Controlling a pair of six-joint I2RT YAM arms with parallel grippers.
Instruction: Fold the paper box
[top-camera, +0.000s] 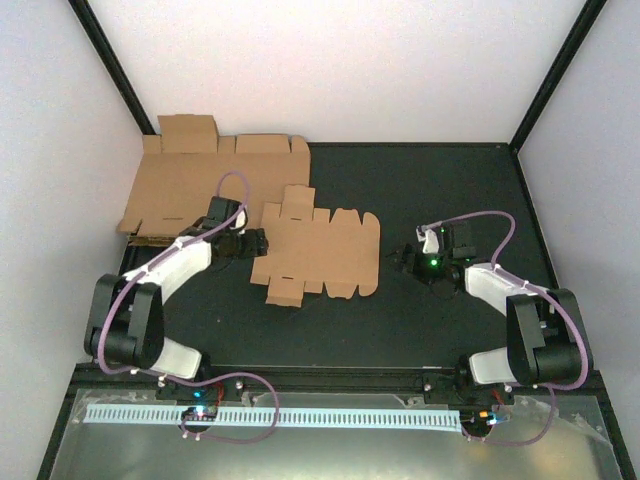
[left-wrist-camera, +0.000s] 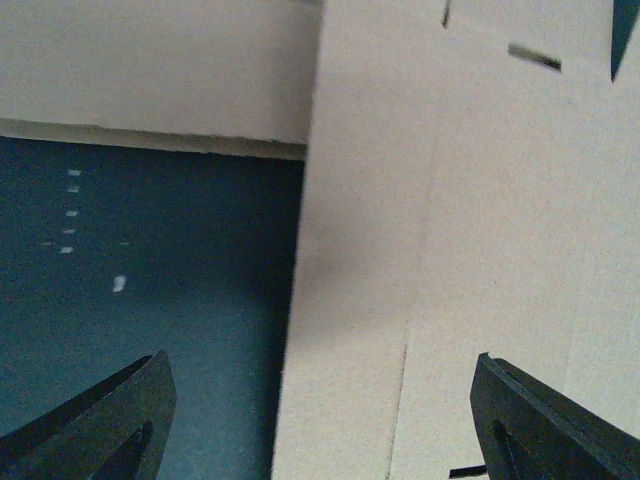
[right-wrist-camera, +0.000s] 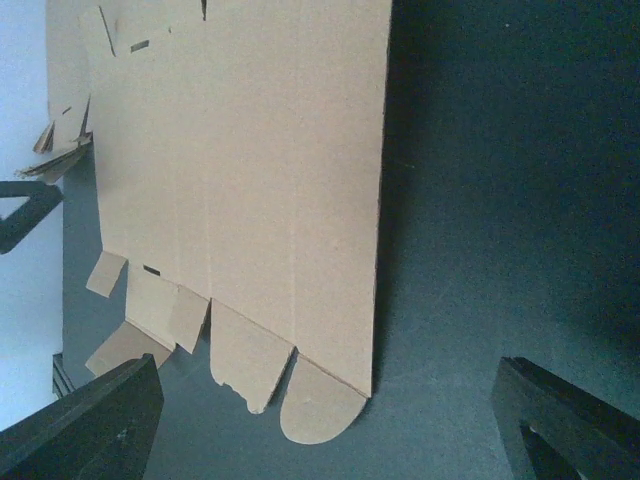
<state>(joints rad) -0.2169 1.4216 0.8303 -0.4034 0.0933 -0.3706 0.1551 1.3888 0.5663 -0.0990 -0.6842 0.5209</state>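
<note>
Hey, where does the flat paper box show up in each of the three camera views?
Top external: the paper box lies flat near the centre.
Left wrist: the paper box fills the right half.
Right wrist: the paper box covers the upper left and middle.
Shared landmark: the black tabletop along its straight edge.

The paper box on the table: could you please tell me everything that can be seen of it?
The paper box is a plain brown cardboard die-cut, unfolded and lying flat on the dark table between the arms. Straight creases divide it into panels; flaps, rounded tabs and small slots line its near and far edges. The open left gripper is at its left edge, contact unclear; the open right gripper is apart from it.
</note>
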